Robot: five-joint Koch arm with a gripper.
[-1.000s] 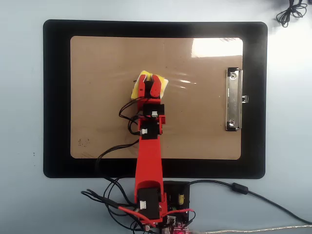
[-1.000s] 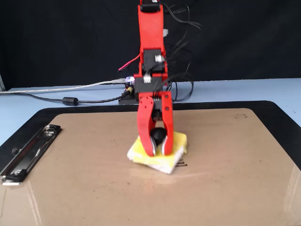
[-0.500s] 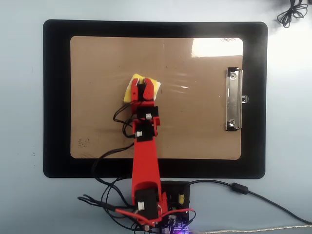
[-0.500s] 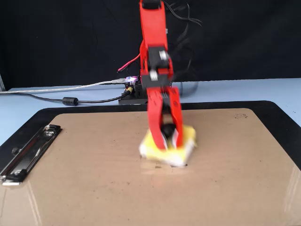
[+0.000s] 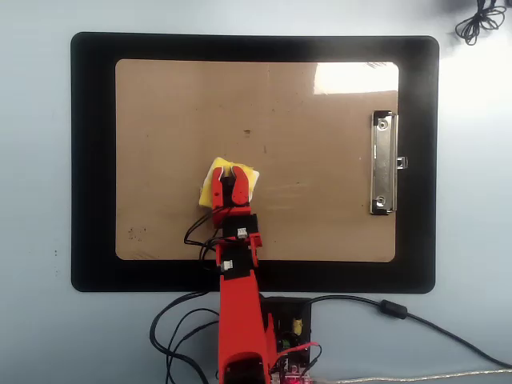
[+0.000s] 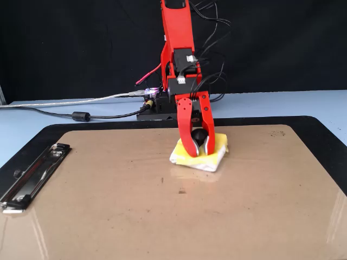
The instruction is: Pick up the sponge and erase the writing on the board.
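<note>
The brown board [image 5: 320, 208] lies on a black mat, with its silver clip [image 5: 384, 164] at the right in the overhead view. The yellow sponge [image 5: 210, 186] rests flat on the board's near half, toward the arm's base. My red gripper [image 5: 230, 171] points down onto it, its two fingers shut around the black knob [image 6: 199, 137]. In the fixed view the sponge [image 6: 185, 159] sits under the gripper [image 6: 199, 152]. The writing shows only as small dark specks [image 5: 246, 133] on the board [image 6: 108, 206], seen in the fixed view as a speck [image 6: 181, 190] in front of the sponge.
The black mat [image 5: 92, 160] frames the board on a pale blue table. The arm's base and its cables [image 5: 280, 328] sit at the mat's near edge. A coiled cable [image 5: 478, 20] lies at the top right. Faint smudges [image 5: 137, 234] mark the board's lower left.
The gripper has dragged the sponge back across the board toward the arm's base. The short dark strokes that lay beside the sponge no longer show.
</note>
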